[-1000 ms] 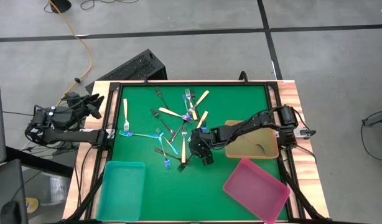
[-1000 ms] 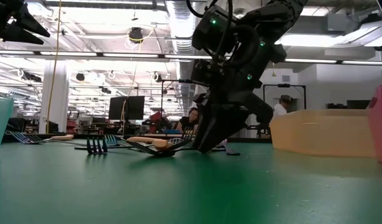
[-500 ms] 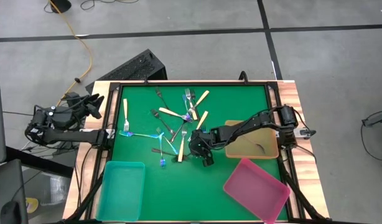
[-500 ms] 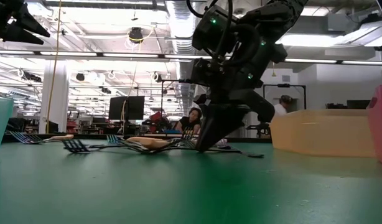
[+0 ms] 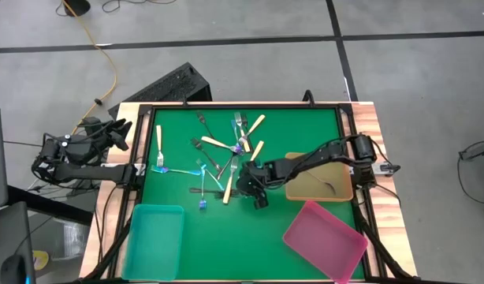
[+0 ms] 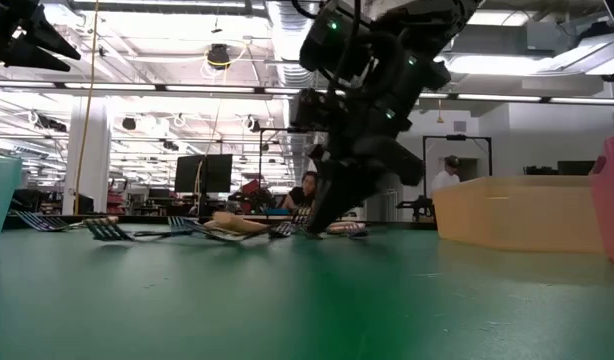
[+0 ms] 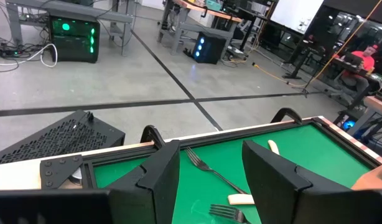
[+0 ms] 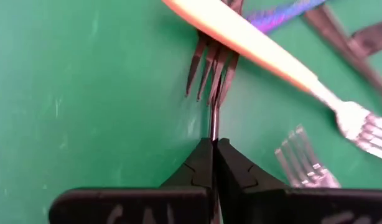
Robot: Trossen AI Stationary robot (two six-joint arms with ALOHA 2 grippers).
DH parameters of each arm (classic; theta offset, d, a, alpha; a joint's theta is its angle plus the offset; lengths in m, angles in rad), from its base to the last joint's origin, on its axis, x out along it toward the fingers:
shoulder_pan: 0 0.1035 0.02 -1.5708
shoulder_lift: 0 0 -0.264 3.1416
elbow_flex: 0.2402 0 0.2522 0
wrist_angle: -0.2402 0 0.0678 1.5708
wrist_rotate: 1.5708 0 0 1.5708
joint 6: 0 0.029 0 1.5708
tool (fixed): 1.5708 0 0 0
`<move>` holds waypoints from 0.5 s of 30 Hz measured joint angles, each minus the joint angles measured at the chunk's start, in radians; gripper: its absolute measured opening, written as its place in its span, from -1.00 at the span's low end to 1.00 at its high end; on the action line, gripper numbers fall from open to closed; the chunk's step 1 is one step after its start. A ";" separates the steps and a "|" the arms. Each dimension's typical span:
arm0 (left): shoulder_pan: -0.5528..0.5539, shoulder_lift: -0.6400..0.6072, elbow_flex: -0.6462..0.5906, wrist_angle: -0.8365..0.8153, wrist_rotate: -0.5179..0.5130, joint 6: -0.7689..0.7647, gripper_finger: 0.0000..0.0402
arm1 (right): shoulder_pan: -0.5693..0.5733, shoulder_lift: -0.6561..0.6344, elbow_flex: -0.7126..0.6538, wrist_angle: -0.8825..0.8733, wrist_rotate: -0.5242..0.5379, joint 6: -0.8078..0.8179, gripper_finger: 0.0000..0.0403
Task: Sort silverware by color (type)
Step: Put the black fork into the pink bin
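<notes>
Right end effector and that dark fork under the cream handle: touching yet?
Touching. The right wrist view shows the right end effector with its fingers pressed together on the dark fork, whose tines point toward them.

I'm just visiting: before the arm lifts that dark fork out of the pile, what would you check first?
1. Right gripper fingers closed on the dark fork: ok, at its tine end.
2. Fork free of neighbours: not ok, the cream-handled fork lies across its tines.
3. Tan tray reachable: ok, beside the right arm.
4. Tray contents match: cannot tell, one small dark item inside.
5. Left gripper out of the way: ok, open, off the table's left edge.
</notes>
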 joint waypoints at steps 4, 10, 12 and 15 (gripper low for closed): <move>0.000 0.000 0.000 0.000 0.000 0.000 -0.21 | 0.000 -0.001 0.041 -0.044 0.000 0.000 -0.88; 0.000 0.000 0.000 0.000 0.000 0.000 -0.21 | 0.000 -0.002 0.097 -0.103 0.002 0.004 -0.88; 0.000 0.000 0.000 0.000 0.000 0.000 -0.21 | 0.000 -0.002 0.104 -0.105 0.002 0.010 -0.86; 0.000 0.000 0.000 0.000 0.000 0.000 -0.21 | -0.001 -0.003 0.104 -0.098 -0.001 0.023 -0.80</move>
